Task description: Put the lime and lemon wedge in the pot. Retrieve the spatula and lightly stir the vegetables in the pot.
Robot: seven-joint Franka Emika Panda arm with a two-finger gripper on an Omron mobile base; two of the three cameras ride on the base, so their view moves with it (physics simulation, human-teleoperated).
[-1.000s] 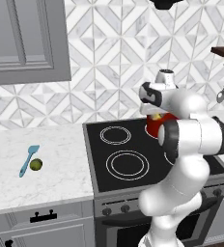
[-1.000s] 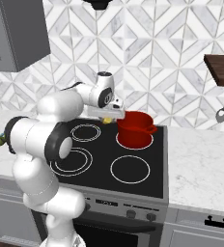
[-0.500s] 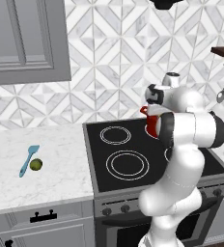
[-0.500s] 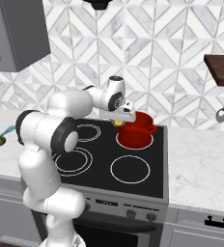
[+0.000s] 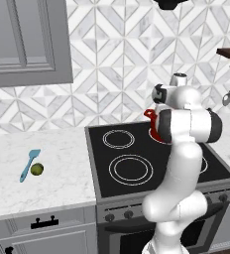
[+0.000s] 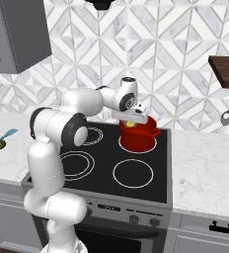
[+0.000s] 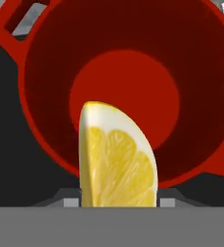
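The black stove (image 6: 106,163) sits between two stretches of marble bench (image 5: 42,168). On its back right burner stands the red pot (image 6: 137,136), and the end effector (image 6: 131,120) hangs just above the pot's rim, pinching the lemon wedge (image 7: 116,157), whose cut face looks over the pot's bare red floor. Well apart on the left bench lies the light-blue spatula (image 5: 29,164), with the lime (image 5: 36,169) just beside its handle

The lemon wedge (image 7: 118,157) sits between the claw's fingertips.
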